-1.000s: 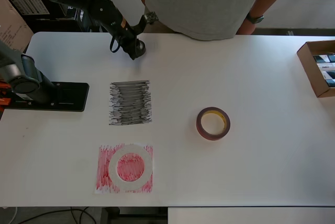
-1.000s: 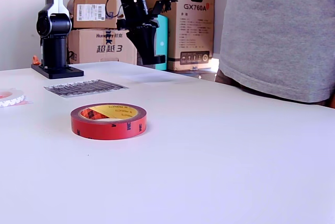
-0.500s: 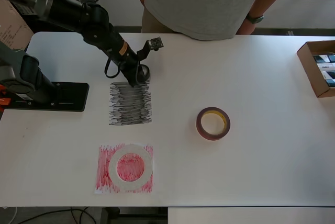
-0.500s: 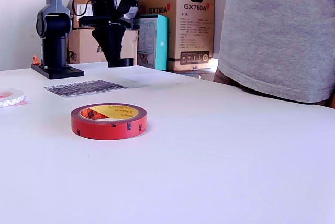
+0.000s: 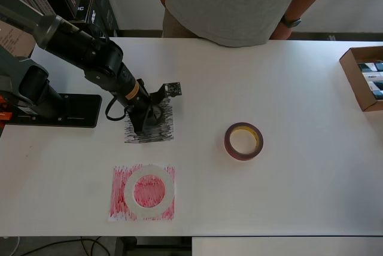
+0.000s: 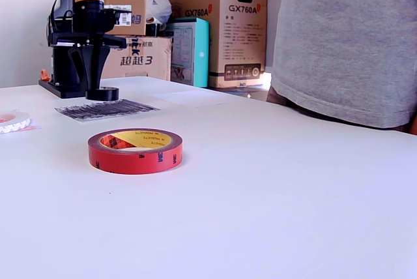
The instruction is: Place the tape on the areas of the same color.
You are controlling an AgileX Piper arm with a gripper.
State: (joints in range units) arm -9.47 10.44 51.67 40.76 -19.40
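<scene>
My gripper (image 5: 149,116) is shut on the small black tape roll (image 6: 103,94) and holds it low over the scribbled black patch (image 5: 161,129); whether the roll touches the paper I cannot tell. In the overhead view the arm covers most of that roll. The wide white tape ring (image 5: 149,189) lies on the scribbled red patch (image 5: 118,208). To the overhead view's right, the dark red tape ring (image 5: 243,141) with a yellowish core lies flat on bare tabletop. A plain white patch (image 6: 189,98) shows only faintly in the exterior view.
A person in a grey shirt (image 5: 233,2) stands at the table's far edge. An open cardboard box (image 5: 364,78) sits at the overhead view's right edge. The arm's black base plate (image 5: 66,110) is at the left. Cartons (image 6: 215,25) stand behind the table.
The gripper has carried the black tape roll from near the table's far edge toward the front and down, and it now sits over the black patch. The other two rolls have not moved.
</scene>
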